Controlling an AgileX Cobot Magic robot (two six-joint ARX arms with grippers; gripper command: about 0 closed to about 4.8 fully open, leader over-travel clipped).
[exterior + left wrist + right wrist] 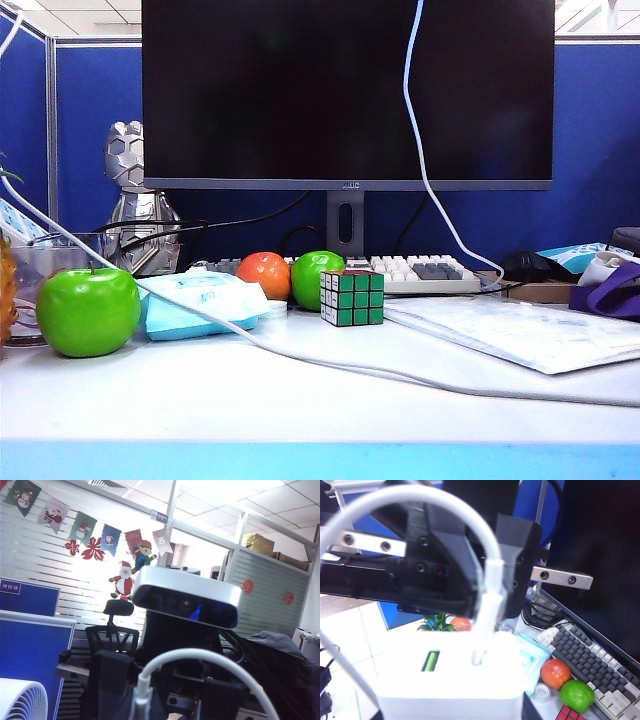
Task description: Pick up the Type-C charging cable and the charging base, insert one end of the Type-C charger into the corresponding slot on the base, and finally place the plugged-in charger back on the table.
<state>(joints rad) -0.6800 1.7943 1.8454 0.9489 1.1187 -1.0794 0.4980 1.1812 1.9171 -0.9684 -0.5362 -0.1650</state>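
Both arms are raised above the table [300, 400]; neither shows in the exterior view, only the cable [300, 352] draped across the desk and a strand hanging in front of the monitor [250, 90].

Right wrist view: the right claw [485, 715] is out of frame below the white charging base [455, 675], so its fingers can't be seen directly. The base fills the near field right at the camera, so my read is the right claw is clamped on it, partly closed around the block. The black claw opposite is the left claw [487, 587], fingers pinched onto the cable's white plug [490, 600].

Key relation: the plug points straight down at the base's top face, long axis roughly perpendicular to that face, tip at or just entering the port [479, 656]. The green-lit slot [431, 661] sits beside it, unused. Can't tell if the plug is fully seated.

Left wrist view: the left claw [167, 700] is closed on the plug [142, 690], with the cable [200, 657] arching over and away. It faces the right arm's camera housing [185, 600].

Judgement: insertion is in progress or nearly done. The right claw is the mover, and any push goes along the plug's axis, base onto plug. Setting it down on the table remains.
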